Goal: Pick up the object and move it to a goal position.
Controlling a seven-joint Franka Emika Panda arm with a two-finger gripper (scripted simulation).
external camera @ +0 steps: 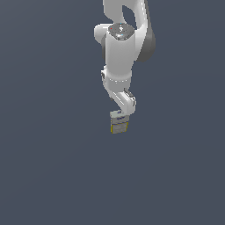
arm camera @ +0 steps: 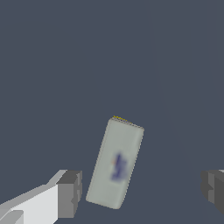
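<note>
Grey-white box (arm camera: 114,162) sits between our wide-spread fingers (arm camera: 70,192), nearer the 9 o'clock one, so we haven't gripped it yet; lifting and moving remain.

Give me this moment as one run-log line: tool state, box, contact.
tool: open, fingers either side of box | box: between fingers, touching neither, on grey floor | grasp: not yet made

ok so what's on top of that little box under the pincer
In the wrist view the box carries only a blurry blue-purple mark on its grey-white top. The open pincer hangs above, fingers apart. Its underside is hidden.
</note>
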